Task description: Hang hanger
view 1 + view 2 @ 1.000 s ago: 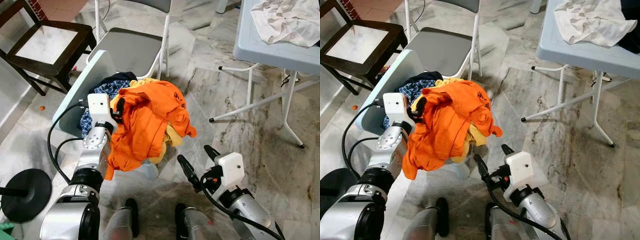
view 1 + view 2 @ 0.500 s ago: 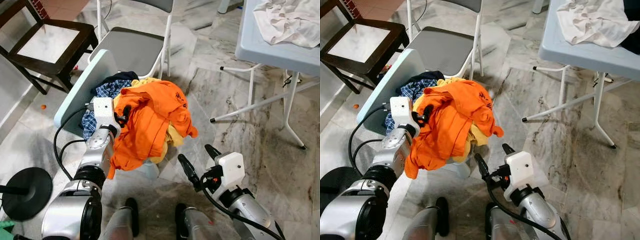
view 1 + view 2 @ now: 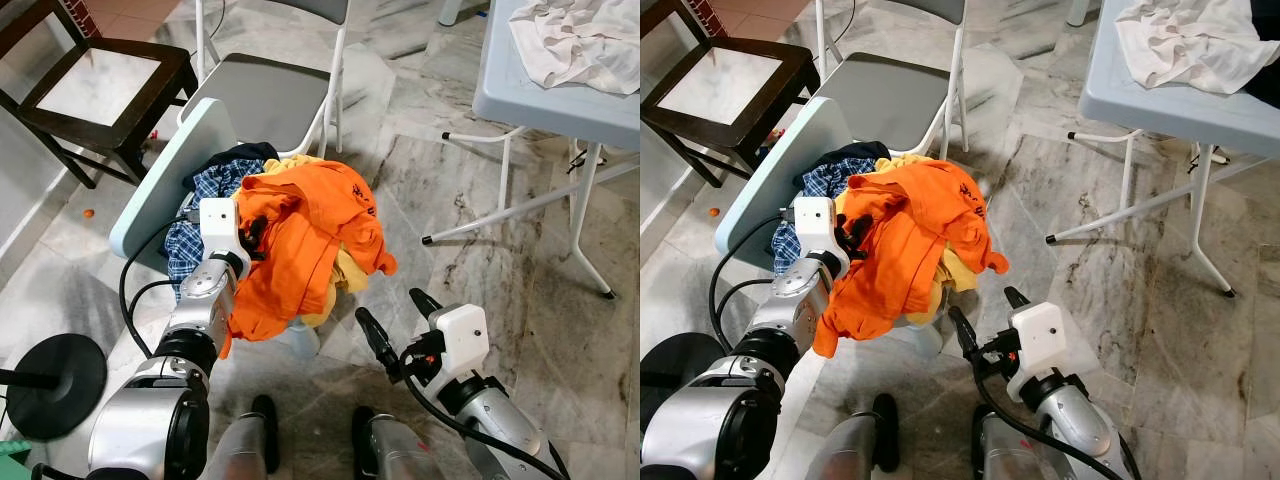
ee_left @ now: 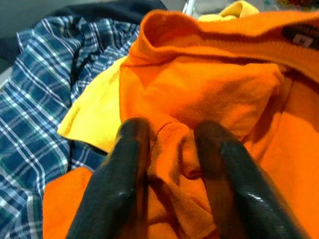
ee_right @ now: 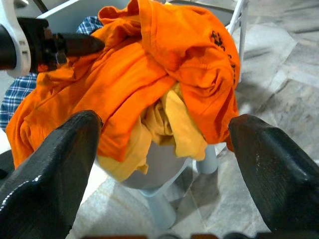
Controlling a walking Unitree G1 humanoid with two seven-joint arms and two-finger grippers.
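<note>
An orange shirt lies on top of a pile of clothes with a yellow garment and a blue plaid shirt. The pile rests on a pale plastic chair. My left gripper is at the left side of the pile. In the left wrist view its fingers are shut on a fold of the orange shirt. My right gripper is open and holds nothing. It hangs low over the floor, in front of the pile and to its right, pointing toward the orange shirt.
A grey folding chair stands just behind the pile, with a dark wooden chair further left. A pale folding table with a white cloth on it stands at the right. A black round base sits on the marble floor at the lower left.
My left gripper has pushed a little further right into the orange shirt. The right arm has stayed where it was. The camera shifted slightly.
</note>
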